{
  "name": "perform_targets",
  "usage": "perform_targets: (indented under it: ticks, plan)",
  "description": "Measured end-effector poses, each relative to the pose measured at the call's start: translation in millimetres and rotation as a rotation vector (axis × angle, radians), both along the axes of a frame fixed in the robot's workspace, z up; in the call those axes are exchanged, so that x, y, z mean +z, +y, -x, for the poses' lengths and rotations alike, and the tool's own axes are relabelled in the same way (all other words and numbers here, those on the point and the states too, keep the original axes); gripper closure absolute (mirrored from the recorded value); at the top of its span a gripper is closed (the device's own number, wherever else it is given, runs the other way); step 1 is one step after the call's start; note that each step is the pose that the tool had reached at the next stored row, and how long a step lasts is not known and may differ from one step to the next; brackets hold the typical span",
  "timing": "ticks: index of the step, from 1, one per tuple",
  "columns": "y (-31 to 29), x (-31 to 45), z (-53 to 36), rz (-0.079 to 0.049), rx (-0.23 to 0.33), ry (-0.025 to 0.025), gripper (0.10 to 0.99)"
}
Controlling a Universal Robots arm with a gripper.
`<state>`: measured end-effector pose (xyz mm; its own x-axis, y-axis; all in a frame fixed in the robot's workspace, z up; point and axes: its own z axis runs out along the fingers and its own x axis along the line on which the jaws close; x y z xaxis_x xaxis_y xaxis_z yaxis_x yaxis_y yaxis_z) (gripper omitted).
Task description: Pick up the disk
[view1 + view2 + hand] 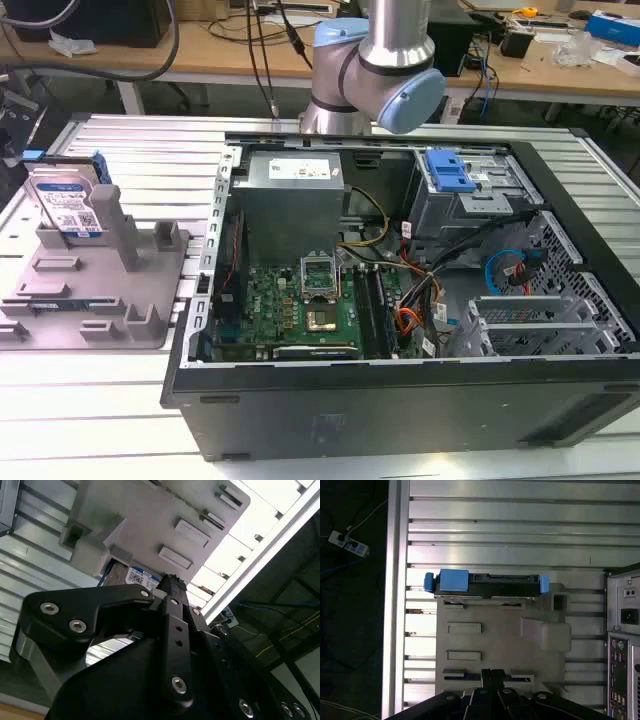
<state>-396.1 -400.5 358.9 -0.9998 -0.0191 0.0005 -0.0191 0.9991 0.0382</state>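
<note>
The disk (68, 205) stands upright on its edge in the grey moulded fixture (95, 290), at the exterior view's left, leaning against the fixture's post. Its blue-and-white label faces the camera and blue rails run along its sides. In the first wrist view I look down on the disk (487, 585) edge-on, at the far end of the fixture (500, 640). My gripper (492, 674) hangs high above the fixture's near end, fingers closed together and holding nothing. In the second wrist view my gripper (172, 579) points toward the disk (142, 577), well apart from it.
An open computer case (400, 300) lies right of the fixture in the exterior view, with a blue drive caddy (449, 170) inside. Its rear panel (625, 630) borders the fixture in the first wrist view. The arm (380, 60) rises behind the case. The slatted metal table (520, 530) ends beyond the disk.
</note>
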Motion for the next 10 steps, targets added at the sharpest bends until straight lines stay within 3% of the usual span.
perform_targets:
  ticks: [6, 8, 10]
  plan:
    - [0.0, 0.0, 0.0, 0.0, 0.001, 0.0, 0.98]
    - [0.0, 0.0, 0.1, 0.0, 0.028, 0.0, 0.98]
    - [0.0, 0.0, 0.0, 0.0, 0.098, 0.0001, 0.98]
